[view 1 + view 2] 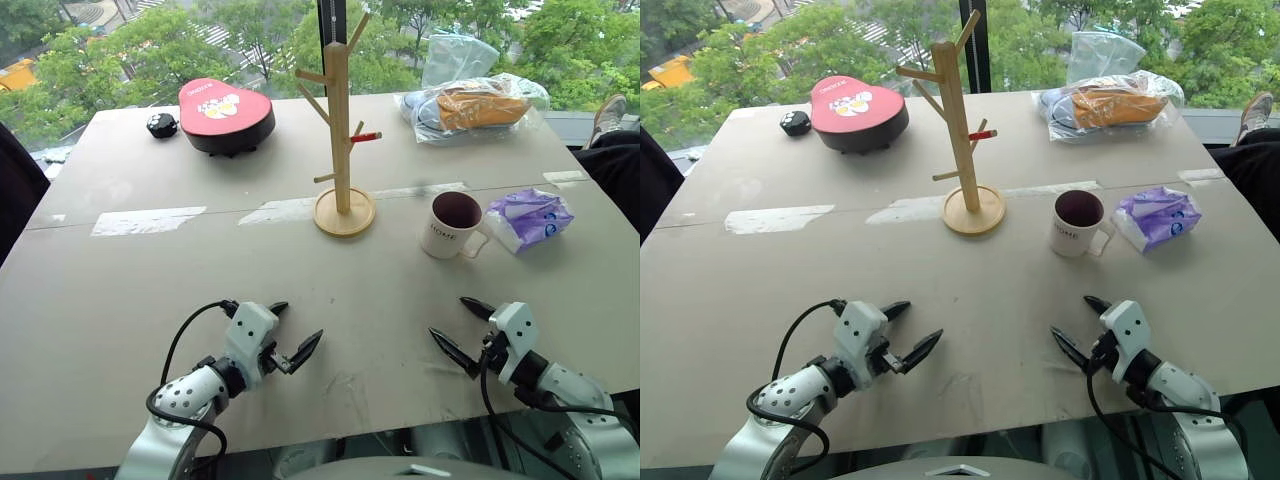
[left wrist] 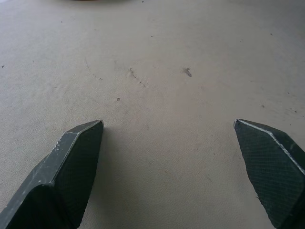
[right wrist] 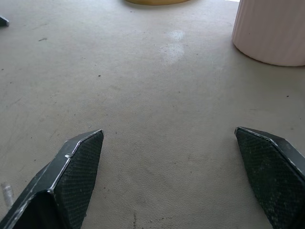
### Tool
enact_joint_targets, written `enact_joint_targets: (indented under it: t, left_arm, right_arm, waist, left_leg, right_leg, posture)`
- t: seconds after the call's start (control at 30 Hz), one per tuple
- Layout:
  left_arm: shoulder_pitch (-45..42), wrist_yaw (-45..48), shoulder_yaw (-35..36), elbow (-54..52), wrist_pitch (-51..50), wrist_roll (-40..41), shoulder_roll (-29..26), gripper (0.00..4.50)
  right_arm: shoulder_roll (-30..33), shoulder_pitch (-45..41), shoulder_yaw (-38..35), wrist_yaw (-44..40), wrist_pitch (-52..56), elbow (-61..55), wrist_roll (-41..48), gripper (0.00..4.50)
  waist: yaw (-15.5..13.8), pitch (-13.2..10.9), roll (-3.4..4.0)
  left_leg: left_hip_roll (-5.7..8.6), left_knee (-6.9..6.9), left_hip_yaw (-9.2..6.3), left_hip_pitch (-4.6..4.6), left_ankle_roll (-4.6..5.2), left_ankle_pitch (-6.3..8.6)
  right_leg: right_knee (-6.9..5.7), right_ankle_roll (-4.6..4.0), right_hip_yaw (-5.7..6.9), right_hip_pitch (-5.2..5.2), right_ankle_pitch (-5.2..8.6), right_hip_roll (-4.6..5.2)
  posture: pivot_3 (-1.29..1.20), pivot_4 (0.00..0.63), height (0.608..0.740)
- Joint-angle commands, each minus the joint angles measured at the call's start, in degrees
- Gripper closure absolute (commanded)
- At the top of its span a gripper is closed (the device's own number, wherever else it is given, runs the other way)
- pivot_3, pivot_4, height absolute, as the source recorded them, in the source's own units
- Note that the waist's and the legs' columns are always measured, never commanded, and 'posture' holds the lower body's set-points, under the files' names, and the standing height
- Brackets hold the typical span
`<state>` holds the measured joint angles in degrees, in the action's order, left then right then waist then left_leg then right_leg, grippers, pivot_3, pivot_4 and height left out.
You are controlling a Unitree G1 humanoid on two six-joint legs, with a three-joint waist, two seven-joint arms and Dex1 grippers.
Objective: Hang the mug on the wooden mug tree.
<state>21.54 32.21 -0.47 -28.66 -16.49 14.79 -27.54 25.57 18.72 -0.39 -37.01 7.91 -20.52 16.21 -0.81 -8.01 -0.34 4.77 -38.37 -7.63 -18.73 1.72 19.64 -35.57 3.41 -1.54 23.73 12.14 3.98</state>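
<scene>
Mug [image 1: 452, 224]: upright on table [image 1: 150, 290], right of tree [image 1: 341, 130], handle toward tissue pack [image 1: 530, 218]. Both hands, left [image 1: 290, 338] and right [image 1: 458, 330], wide open, empty. Risk: clumsy grasp tips mug or knocks tree.

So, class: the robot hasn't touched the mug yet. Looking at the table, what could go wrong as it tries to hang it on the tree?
1. The mug has its handle turned toward the purple packet close beside it; the open right gripper may nudge the packet.
2. The wooden mug tree is tall on a small round base; a bump could tip it.
3. Its pegs are thin and angled, so the handle could miss.
</scene>
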Motion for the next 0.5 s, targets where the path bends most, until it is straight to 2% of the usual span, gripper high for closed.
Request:
enact_joint_targets:
  t: [0.03, 0.5]
  left_arm:
    - [0.1, 0.9, -0.6, -1.7, -0.4, 0.7, -0.3, 0.00]
    - [-1.4, 0.3, -1.3, -2.4, -1.4, 1.6, 0.9, 0.00]
  right_arm:
    - [-0.1, -0.1, -0.1, -0.1, -1.2, -0.4, 0.0, 0.02]
    - [0.0, -1.9, -0.8, 0.1, -1.7, 1.6, -0.2, 0.02]
  waist:
    - [0.0, 0.0, 0.00]
    - [0.0, 0.0, 0.00]
  left_leg:
    - [0.00, 0.00, 0.00, 0.00, 0.00, 0.00]
    - [0.00, -0.01, -0.01, 0.00, 0.00, 0.00]
  right_leg:
    - [0.00, 0.00, 0.00, 0.00, 0.00, 0.00]
    - [0.00, 0.00, 0.02, 0.00, 0.00, 0.00]
  posture:
    - [0.00, 0.150, 0.740]
    - [0.00, 0.150, 0.740]
